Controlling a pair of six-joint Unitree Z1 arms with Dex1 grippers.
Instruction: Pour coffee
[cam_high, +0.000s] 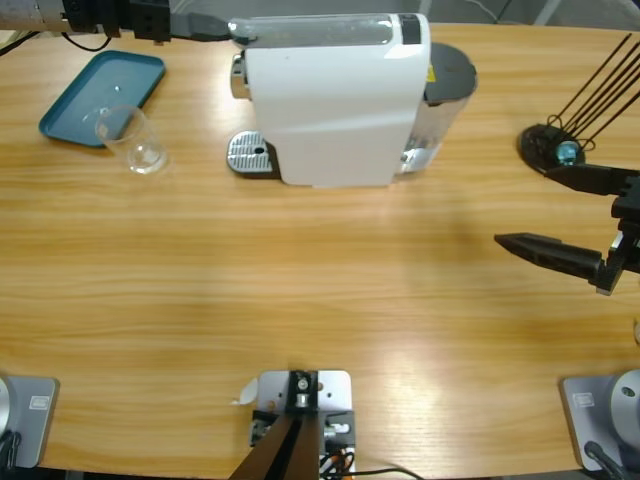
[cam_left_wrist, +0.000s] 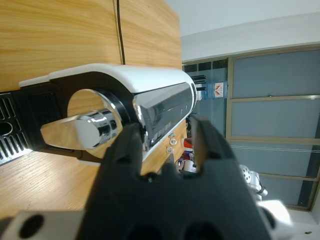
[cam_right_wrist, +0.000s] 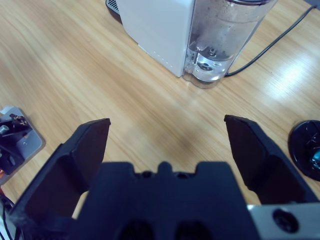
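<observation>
Standing at the back middle of my long wooden worktop (cam_high: 300, 290): one white box-shaped coffee machine (cam_high: 335, 100) with a round perforated metal drip tray (cam_high: 250, 155) at its left foot and a clear water tank (cam_right_wrist: 220, 40) at its right end. Off to the far left, one teal plastic tray (cam_high: 100, 95), and one clear glass cup (cam_high: 135, 140) touching its near edge. Right pincer (cam_high: 560, 215) at the right edge, hanging over bare wood well apart from the machine, jaws spread wide with nothing between them. Left pincer (cam_left_wrist: 165, 145) up close against the machine's shiny chrome lever (cam_left_wrist: 82, 132) and top panel, jaws a narrow gap apart; I cannot tell whether they grip anything. One black round stand with thin rods (cam_high: 555, 145) sits at far right.
</observation>
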